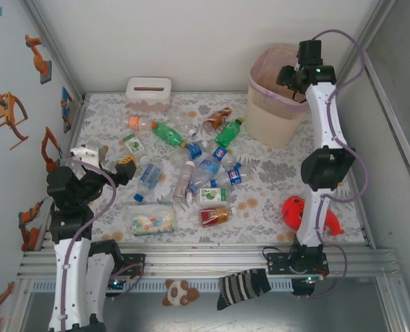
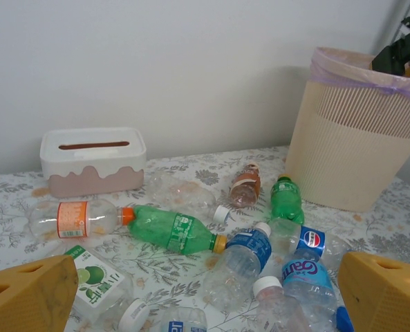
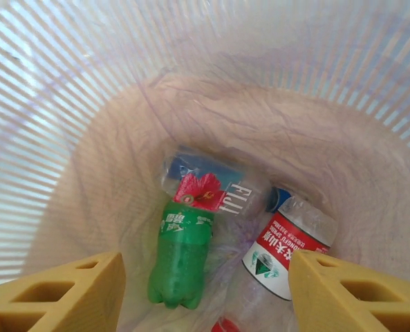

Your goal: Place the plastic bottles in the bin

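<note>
Since my right tool point(image 1: 292, 75) hangs over the bin point(image 1: 277, 121) at the bench's point(image 1: 267, 181) far right corner, fingers apart with nothing between them, the next pickup means reaching back toward the near left. The plastic bottles point(image 1: 191, 169) lie scattered over the middle of the bench.

Closest to the bin are a short green bottle point(image 1: 229, 131) and a brown bottle point(image 1: 217, 119), near its left side. Their long axes run near-left to far-right, caps at the far-right end.

My left tool point(image 1: 106, 162) sits by the near left edge, wide open and empty, facing the pile. It's nearer the left half. The lime-label bottle point(image 2: 97, 280) is just ahead of one finger point(image 2: 25, 297). The long green bottle point(image 2: 171, 230) lies crosswise to the approach, yellow cap to the right.

My call is that the right arm takes the two by the bin and the left arm works the left side.

Views:
- **Top:** my right arm masks the bin's inside.
- **Right wrist:** it looks straight down the bin. A binned green bottle point(image 3: 182, 259), a blue-label bottle point(image 3: 211, 187) and a red-label bottle point(image 3: 287, 252) lie on the liner floor.
- **Left wrist:** it shows the pile side-on, so I can see which bottles lean on each other where the top view flattens them.
</note>
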`<action>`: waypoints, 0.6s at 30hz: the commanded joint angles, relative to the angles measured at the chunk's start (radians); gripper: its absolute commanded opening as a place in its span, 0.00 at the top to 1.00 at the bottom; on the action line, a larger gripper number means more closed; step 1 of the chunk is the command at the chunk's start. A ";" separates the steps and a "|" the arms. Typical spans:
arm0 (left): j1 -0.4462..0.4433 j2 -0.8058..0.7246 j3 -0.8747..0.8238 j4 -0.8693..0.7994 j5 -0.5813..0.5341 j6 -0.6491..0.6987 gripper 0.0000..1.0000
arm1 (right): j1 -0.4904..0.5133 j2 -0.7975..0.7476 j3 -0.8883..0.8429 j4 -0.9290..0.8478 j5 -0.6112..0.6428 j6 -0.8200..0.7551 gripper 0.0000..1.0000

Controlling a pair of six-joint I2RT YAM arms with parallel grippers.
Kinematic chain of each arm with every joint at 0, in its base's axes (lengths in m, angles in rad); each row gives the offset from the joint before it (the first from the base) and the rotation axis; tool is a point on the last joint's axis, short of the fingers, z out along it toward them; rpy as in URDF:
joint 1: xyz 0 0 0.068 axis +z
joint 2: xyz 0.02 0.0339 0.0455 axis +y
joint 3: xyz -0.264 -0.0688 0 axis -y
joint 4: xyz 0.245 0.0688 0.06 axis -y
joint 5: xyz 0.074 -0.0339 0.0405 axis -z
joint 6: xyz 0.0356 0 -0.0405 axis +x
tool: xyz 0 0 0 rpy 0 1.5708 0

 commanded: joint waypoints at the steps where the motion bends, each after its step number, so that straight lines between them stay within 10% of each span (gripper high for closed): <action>1: 0.001 0.005 0.026 0.007 0.000 0.008 0.04 | 0.004 -0.130 -0.057 0.034 -0.039 -0.038 0.38; 18: 0.001 0.022 0.028 0.016 0.020 0.001 0.04 | 0.039 -0.595 -0.667 0.335 -0.467 -0.475 0.40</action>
